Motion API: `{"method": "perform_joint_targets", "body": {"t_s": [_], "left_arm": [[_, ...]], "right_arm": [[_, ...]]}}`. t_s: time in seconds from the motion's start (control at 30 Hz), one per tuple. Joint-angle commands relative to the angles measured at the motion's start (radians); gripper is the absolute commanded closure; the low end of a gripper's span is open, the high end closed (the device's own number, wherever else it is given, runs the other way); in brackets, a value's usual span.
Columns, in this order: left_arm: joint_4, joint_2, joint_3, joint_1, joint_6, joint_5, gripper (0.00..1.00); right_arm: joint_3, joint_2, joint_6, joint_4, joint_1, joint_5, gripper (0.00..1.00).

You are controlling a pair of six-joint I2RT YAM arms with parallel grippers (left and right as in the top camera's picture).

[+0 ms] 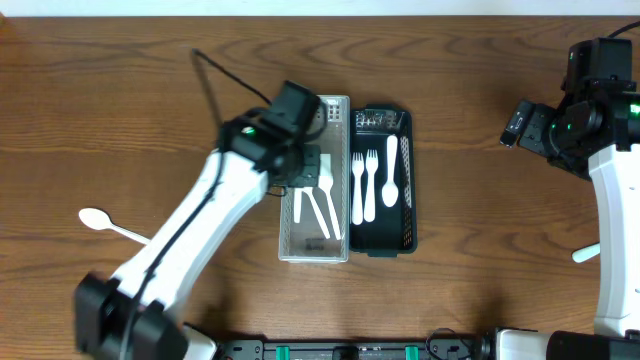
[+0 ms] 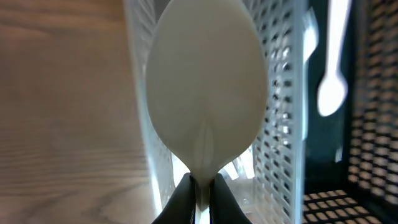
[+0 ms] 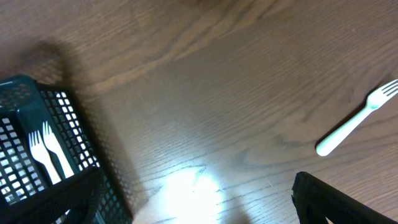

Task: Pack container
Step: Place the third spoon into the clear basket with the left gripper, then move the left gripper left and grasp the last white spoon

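My left gripper point(image 1: 311, 166) is over the white mesh basket point(image 1: 340, 110) and is shut on the handle of a white plastic spoon point(image 2: 205, 93), whose bowl fills the left wrist view above the fingertips point(image 2: 200, 198). The white basket's wall point(image 2: 286, 124) is right behind the spoon. White utensils point(image 1: 320, 212) lie in that basket. The black basket point(image 1: 408, 190) beside it holds two forks point(image 1: 365, 185) and a spoon point(image 1: 391, 170). My right gripper point(image 1: 518, 124) is open and empty at the far right, above bare table point(image 3: 193, 208).
A loose white spoon point(image 1: 100, 221) lies on the table at the left. A loose white fork point(image 1: 585, 255) lies near the right edge and also shows in the right wrist view point(image 3: 357, 118). The black basket's corner point(image 3: 71, 124) is at the left of that view.
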Motion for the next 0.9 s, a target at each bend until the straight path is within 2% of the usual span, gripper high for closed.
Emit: {"method": "perform_joint_targets", "body": {"t_s": [0.0, 0.03, 0.07, 0.1, 0.13, 0.2, 0.33, 0.47, 0.57, 0.67, 0.7, 0.77, 0.87], "left_arm": [[-0.002, 0.087, -0.008, -0.014, 0.006, -0.011, 0.94], [-0.002, 0.111, -0.008, -0.016, 0.006, -0.011, 0.94], [-0.002, 0.130, -0.008, -0.016, 0.006, -0.011, 0.87], [-0.002, 0.150, -0.008, -0.016, 0.006, -0.011, 0.64], [-0.002, 0.162, -0.008, -0.016, 0.006, -0.011, 0.52], [-0.002, 0.172, -0.008, -0.015, 0.016, -0.011, 0.46], [-0.016, 0.135, 0.017, -0.005, 0.140, -0.013, 0.43], [-0.072, 0.032, 0.079, 0.048, 0.134, -0.079, 0.43], [-0.086, -0.092, 0.104, 0.128, 0.049, -0.206, 0.40], [-0.106, -0.232, 0.104, 0.291, -0.066, -0.262, 0.34], [-0.122, -0.263, 0.104, 0.352, -0.103, -0.268, 0.27], [-0.159, -0.312, 0.103, 0.500, -0.182, -0.267, 0.19], [-0.198, -0.336, 0.097, 0.726, -0.243, -0.245, 0.13]], "right_arm": [[0.000, -0.002, -0.016, -0.001, -0.010, 0.017, 0.01], [0.000, -0.002, -0.016, -0.001, -0.010, 0.017, 0.01], [0.000, -0.002, -0.016, -0.002, -0.010, 0.017, 0.01], [0.000, -0.002, -0.016, -0.002, -0.010, 0.017, 0.01], [0.000, -0.002, -0.016, -0.002, -0.010, 0.017, 0.01], [0.000, -0.002, -0.016, -0.002, -0.010, 0.017, 0.01], [0.000, -0.002, -0.023, -0.003, -0.010, 0.017, 0.01], [0.000, -0.002, -0.024, -0.005, -0.010, 0.018, 0.01], [0.000, -0.002, -0.024, -0.005, -0.010, 0.018, 0.01], [0.000, -0.002, -0.031, -0.005, -0.010, 0.018, 0.01], [0.000, -0.002, -0.031, -0.005, -0.010, 0.018, 0.01], [0.000, -0.002, -0.031, -0.005, -0.010, 0.018, 0.01], [0.000, -0.002, -0.031, -0.004, -0.010, 0.018, 0.01]]}}
